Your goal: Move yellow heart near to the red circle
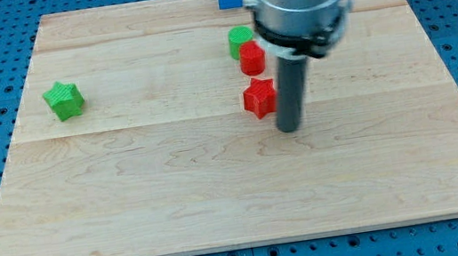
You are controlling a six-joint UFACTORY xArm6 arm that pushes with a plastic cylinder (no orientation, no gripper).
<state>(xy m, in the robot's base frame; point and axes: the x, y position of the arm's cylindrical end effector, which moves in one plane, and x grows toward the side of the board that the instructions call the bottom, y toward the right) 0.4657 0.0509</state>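
You can't see the yellow heart; mid-frame my tip [290, 128], a jawless rod end effector, could shove the red star [258, 97] just beside it

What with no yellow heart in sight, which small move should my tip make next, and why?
Probably retreat toward the view's bottom: my tip sits just right of the red star, below the red circle, and the arm may be hiding the heart.
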